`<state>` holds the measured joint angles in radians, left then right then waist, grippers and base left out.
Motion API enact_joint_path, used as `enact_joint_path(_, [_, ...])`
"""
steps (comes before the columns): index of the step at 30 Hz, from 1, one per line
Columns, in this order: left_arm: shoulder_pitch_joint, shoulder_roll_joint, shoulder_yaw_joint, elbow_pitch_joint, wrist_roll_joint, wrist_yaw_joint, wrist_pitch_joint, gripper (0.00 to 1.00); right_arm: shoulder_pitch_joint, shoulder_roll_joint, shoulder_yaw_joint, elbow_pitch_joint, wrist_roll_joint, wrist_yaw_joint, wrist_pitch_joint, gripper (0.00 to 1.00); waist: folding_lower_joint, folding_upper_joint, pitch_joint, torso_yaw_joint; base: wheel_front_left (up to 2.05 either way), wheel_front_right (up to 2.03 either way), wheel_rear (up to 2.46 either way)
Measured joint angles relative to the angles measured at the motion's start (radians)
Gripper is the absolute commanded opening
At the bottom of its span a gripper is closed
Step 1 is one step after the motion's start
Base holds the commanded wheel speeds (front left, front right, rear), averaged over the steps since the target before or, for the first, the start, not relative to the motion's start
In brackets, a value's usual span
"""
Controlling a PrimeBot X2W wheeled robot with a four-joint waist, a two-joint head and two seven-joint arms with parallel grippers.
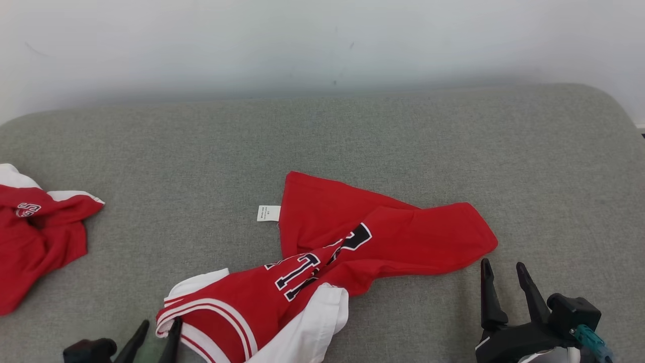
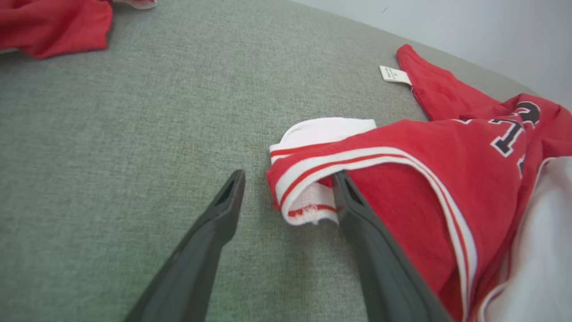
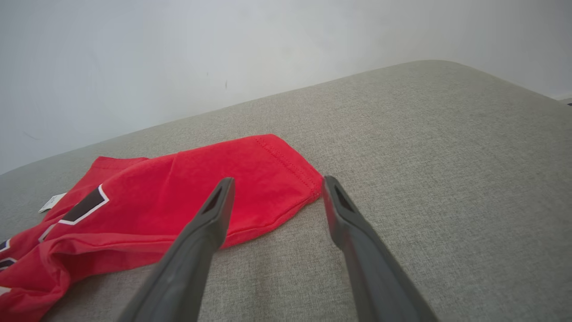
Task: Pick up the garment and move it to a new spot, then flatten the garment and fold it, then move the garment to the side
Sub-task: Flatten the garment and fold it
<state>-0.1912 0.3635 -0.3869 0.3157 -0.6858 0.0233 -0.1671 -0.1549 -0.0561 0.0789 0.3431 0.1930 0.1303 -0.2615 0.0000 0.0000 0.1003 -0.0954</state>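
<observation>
On the grey surface (image 1: 352, 141) | garment (image 1: 352, 247) is lying crumpled, twisted | left tool (image 1: 161, 322) is straddling its striped trim (image 2: 357, 154), fingers apart, gripping nothing | right tool (image 1: 502, 263) is hovering spread by the red hem (image 3: 290, 167) | flattening, folding, side-move are probably remaining

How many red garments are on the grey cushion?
2. One jersey lies crumpled in the middle; a second garment sits at the left edge, partly cut off. Others may lie out of frame.

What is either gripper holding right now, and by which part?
Nothing is held. The left gripper stands open around the striped trim of the garment; the right gripper is open beside its hem corner.
</observation>
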Motion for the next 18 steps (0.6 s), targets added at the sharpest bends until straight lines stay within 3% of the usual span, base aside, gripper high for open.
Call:
enact_joint_path(2, [-0.003,-0.007,-0.007,0.025,-0.001,-0.011,0.0,1.0,0.0,0.0,0.001,-0.001,0.0,0.0,0.0,1.0,0.0,0.0001,0.003,-0.003,0.0,0.0,0.0])
enact_joint_path(3, [-0.007,-0.011,-0.013,0.04,-0.004,-0.02,0.008,0.85,-0.001,0.0,0.001,-0.001,0.0,0.0,0.0,1.0,0.0,0.0,0.005,-0.004,0.0,0.0,0.0])
enact_joint_path(5, [-0.02,-0.018,-0.017,0.057,-0.01,-0.043,0.001,0.0,-0.002,0.0,0.001,-0.001,0.0,0.0,0.0,1.0,0.0,0.0,0.008,-0.007,0.0,0.0,0.0])
enact_joint_path(11, [-0.063,-0.018,-0.021,0.068,0.008,-0.056,-0.035,0.0,-0.004,0.0,-0.003,-0.002,0.0,0.0,0.0,1.0,0.0,0.0001,0.011,-0.005,0.0,0.0,0.0])
enact_joint_path(18, [-0.181,0.026,-0.023,0.035,0.053,-0.069,-0.027,0.0,-0.013,0.0,-0.004,-0.001,0.0,0.0,0.0,1.0,0.0,0.0,0.014,-0.002,0.0,0.0,0.0])
